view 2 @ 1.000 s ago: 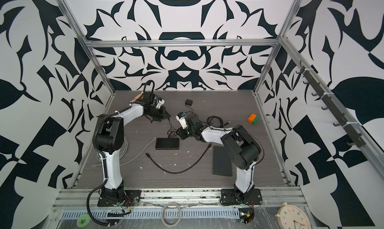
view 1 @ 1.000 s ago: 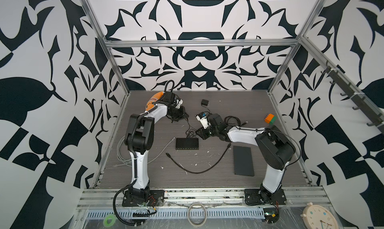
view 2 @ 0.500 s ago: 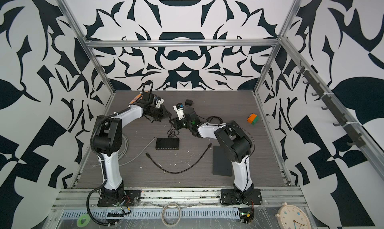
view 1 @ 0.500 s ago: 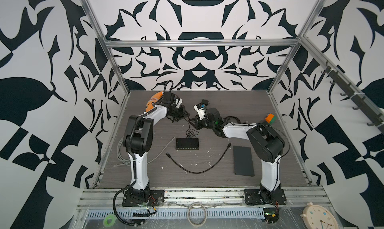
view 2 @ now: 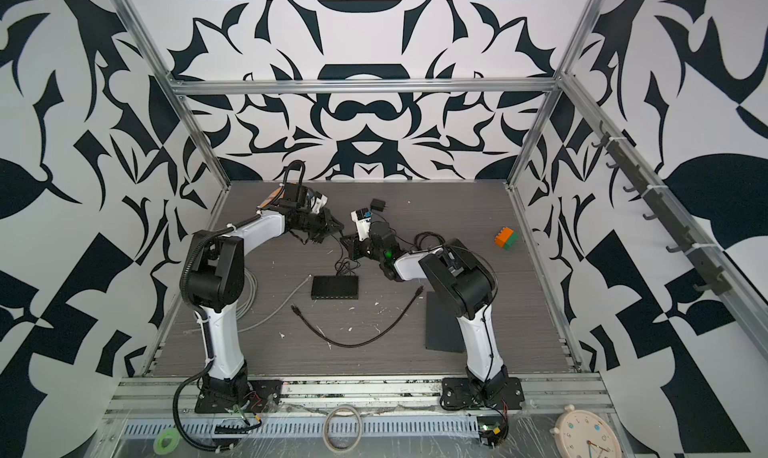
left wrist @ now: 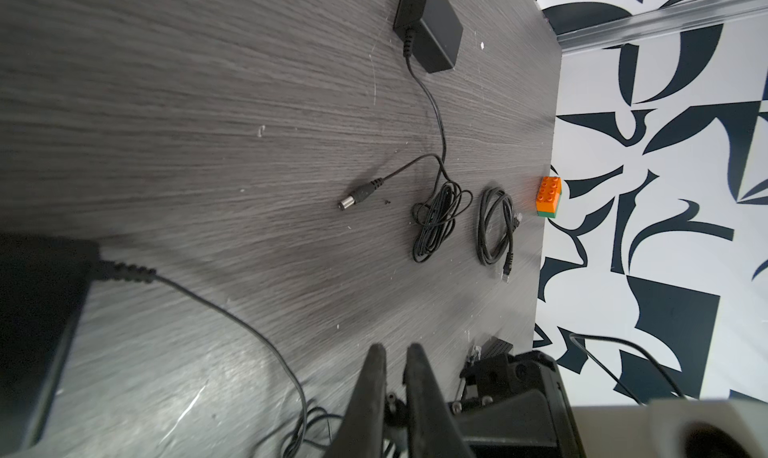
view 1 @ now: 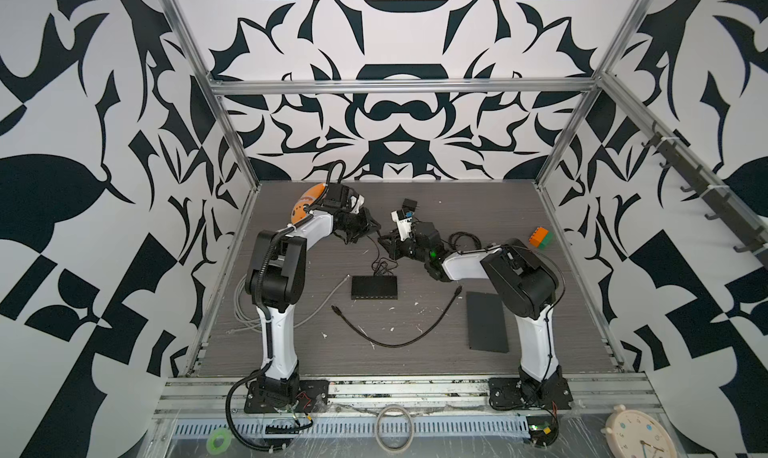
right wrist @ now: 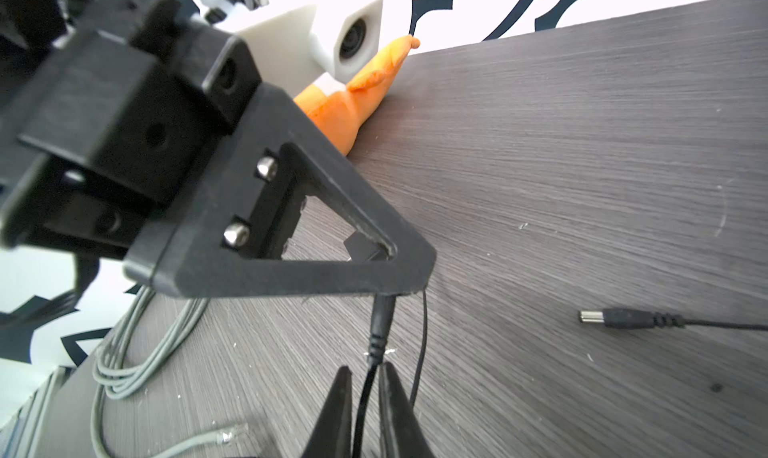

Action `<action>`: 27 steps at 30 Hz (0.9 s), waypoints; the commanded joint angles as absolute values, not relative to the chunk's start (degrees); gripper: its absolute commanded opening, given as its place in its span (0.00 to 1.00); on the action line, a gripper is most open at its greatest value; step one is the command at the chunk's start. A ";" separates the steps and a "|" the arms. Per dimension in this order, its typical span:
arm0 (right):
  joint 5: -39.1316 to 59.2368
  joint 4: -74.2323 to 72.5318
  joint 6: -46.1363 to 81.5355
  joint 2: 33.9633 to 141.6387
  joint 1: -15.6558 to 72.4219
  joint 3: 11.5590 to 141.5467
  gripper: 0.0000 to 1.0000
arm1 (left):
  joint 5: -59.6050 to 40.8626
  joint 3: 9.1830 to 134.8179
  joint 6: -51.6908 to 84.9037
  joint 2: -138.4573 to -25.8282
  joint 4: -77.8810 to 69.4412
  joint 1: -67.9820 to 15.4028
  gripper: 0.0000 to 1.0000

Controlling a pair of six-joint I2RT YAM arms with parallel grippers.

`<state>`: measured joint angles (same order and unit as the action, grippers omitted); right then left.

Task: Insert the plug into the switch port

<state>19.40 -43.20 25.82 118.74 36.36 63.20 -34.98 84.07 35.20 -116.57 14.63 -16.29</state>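
Moved: right gripper [right wrist: 365,383], from beside the switch [view 1: 374,287] to the left gripper [right wrist: 399,269].
Right pinches plug cable [right wrist: 360,398]; left pressed together on plug [right wrist: 381,317].

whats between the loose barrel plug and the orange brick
In the left wrist view: the bundled cord of the loose plug, then a coiled cable nearer the brick.

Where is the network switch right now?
In both top views the network switch lies flat near the table's middle, between the two arms, just in front of the right gripper, with a loose black cable curving before it.
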 commanded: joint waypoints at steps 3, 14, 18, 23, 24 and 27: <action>17.45 -49.28 27.49 117.93 36.48 63.19 0.14 | -35.86 82.62 36.34 -114.34 14.24 -16.44 0.13; 16.17 -50.92 29.05 118.99 36.61 64.57 0.15 | -35.68 81.25 36.59 -114.16 13.62 -16.44 0.13; 15.61 -50.87 28.92 119.03 36.65 64.68 0.17 | -35.69 81.03 36.87 -114.08 13.27 -16.50 0.13; 15.55 -51.88 28.32 118.15 36.90 63.98 0.21 | -35.26 81.07 37.30 -114.26 13.10 -16.47 0.13; 15.49 -51.45 27.80 117.88 37.11 63.97 0.22 | -35.09 81.04 37.38 -114.38 12.97 -16.49 0.13; 14.96 -50.61 27.37 117.52 37.32 64.16 0.21 | -35.33 81.12 37.65 -114.50 12.69 -16.49 0.13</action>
